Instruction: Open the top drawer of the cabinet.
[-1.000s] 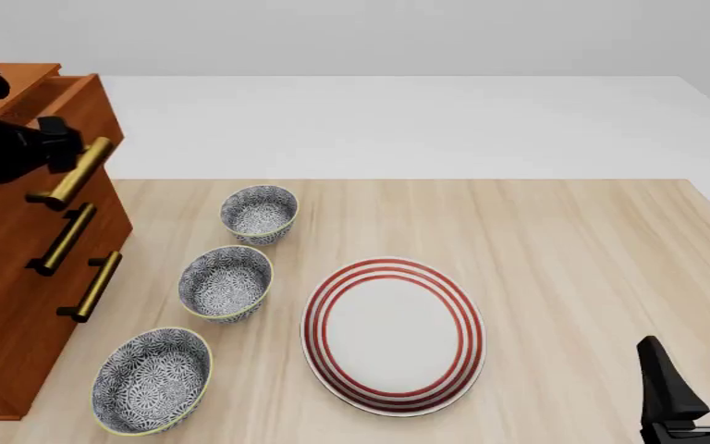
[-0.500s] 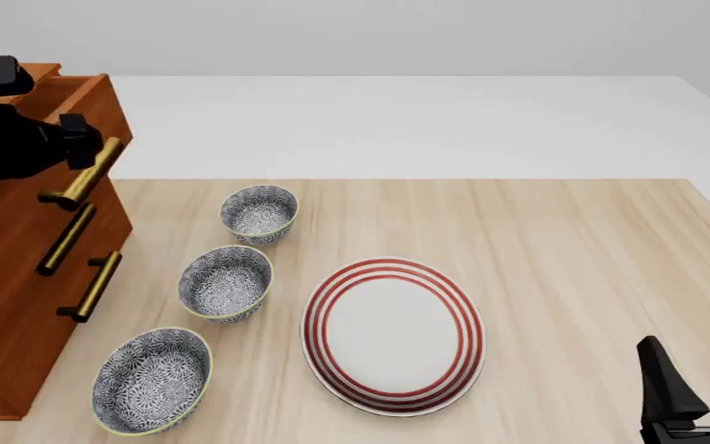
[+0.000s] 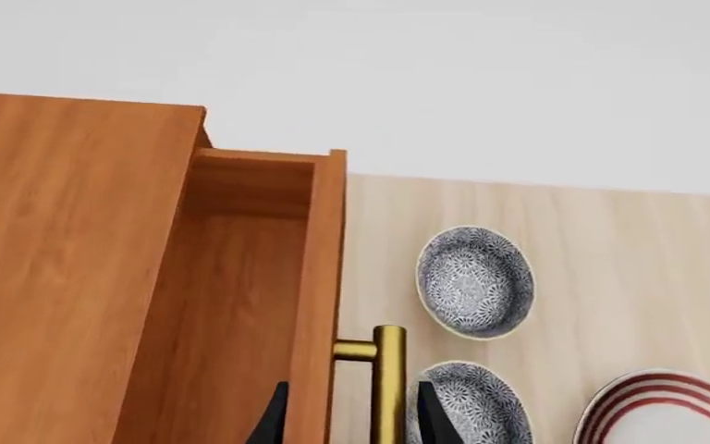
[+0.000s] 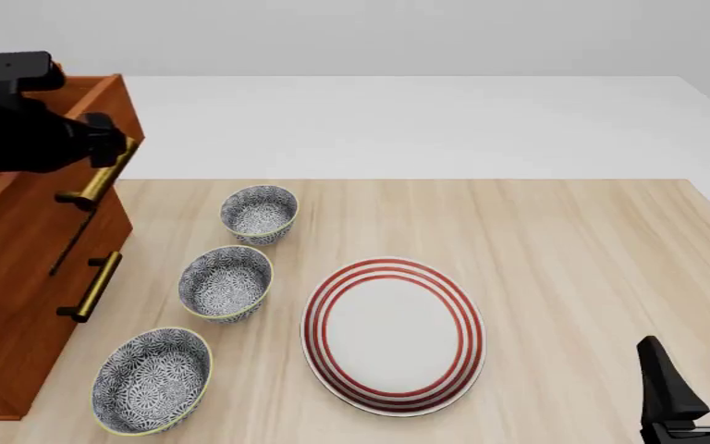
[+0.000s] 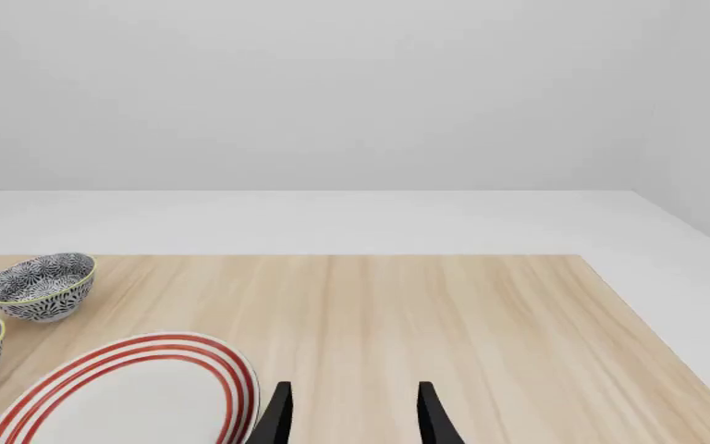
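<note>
The cabinet (image 4: 10,314) stands at the table's left edge. Its top drawer (image 4: 22,213) is pulled partly out, showing its plain wood interior (image 3: 238,305). My left gripper (image 4: 96,139) is at the upper end of the drawer's brass handle (image 4: 99,182). In the left wrist view the left gripper (image 3: 355,416) has its fingers spread wide, straddling the handle (image 3: 388,379) and the drawer's front panel. At the near right of the table my right gripper (image 4: 703,379) is open and holds nothing; the right wrist view shows the gripper (image 5: 352,416) over bare wood.
Three patterned bowls (image 4: 259,212), (image 4: 226,281), (image 4: 152,379) sit in a row just right of the cabinet. A red-striped plate (image 4: 392,335) lies mid-table. A lower drawer's brass handle (image 4: 92,287) shows below the pulled-out drawer.
The top drawer has slid further out to the right, and my left gripper has moved right with its handle. The right arm has not moved.
</note>
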Controlling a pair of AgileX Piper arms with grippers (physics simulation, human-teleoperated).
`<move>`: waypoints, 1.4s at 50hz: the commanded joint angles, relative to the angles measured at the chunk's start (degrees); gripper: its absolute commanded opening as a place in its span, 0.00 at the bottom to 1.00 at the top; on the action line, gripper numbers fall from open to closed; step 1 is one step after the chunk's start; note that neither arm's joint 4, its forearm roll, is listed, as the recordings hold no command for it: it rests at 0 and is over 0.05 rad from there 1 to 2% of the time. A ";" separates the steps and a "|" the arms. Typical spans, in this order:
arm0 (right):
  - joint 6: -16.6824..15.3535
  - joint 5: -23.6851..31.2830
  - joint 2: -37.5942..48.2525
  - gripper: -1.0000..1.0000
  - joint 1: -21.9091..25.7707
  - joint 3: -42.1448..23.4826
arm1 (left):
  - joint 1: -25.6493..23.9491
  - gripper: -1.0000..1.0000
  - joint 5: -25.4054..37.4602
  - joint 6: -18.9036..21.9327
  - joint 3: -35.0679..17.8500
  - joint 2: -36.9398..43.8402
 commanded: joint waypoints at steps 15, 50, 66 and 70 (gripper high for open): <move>0.01 0.00 -0.01 1.00 -0.01 0.00 | -2.18 1.00 3.80 -0.43 -2.38 2.07; -0.01 0.00 0.00 1.00 0.00 0.00 | -10.65 1.00 4.78 -4.20 -1.78 0.78; 0.00 0.00 0.00 1.00 0.01 0.00 | -14.38 1.00 1.82 -5.05 1.52 2.01; 0.00 0.00 0.01 1.00 -0.01 0.00 | -14.98 1.00 0.96 -5.81 2.67 2.31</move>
